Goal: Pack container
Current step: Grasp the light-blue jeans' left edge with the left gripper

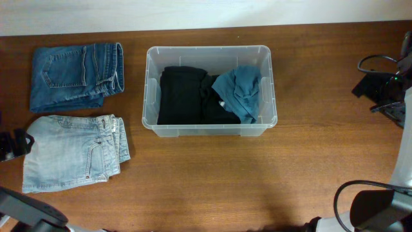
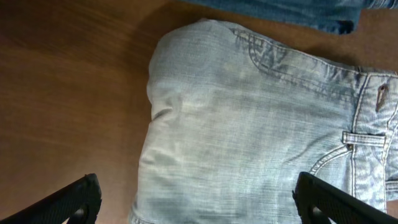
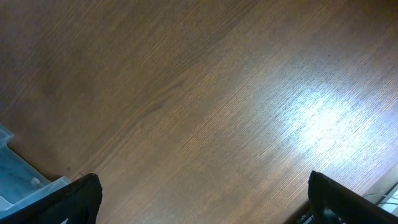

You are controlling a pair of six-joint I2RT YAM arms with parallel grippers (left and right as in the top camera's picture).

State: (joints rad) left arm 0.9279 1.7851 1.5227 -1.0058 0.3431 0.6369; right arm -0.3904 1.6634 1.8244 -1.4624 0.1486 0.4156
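The left end effector (image 2: 199,206) hangs with its jaws spread wide and nothing between them, just over the folded light-wash jeans (image 2: 261,130). These jeans lie well to the left of the container (image 1: 209,131), towards its front corner. The right end effector (image 3: 208,202) is likewise fully open and empty. It is over bare wooden surface (image 3: 236,99) to the right of the container, and only a clear corner of the bin (image 3: 25,182) shows at the edge of its wrist view.

The container stands apart from both end effectors, mid-surface and between them, with its long side running left to right. Inside it, a folded black garment (image 1: 183,95) fills the left and middle. A crumpled teal garment (image 1: 239,91) lies against the right wall, partly over the black one. Farther back, left of the container and level with it, lies a folded pair of darker blue jeans (image 1: 74,74).
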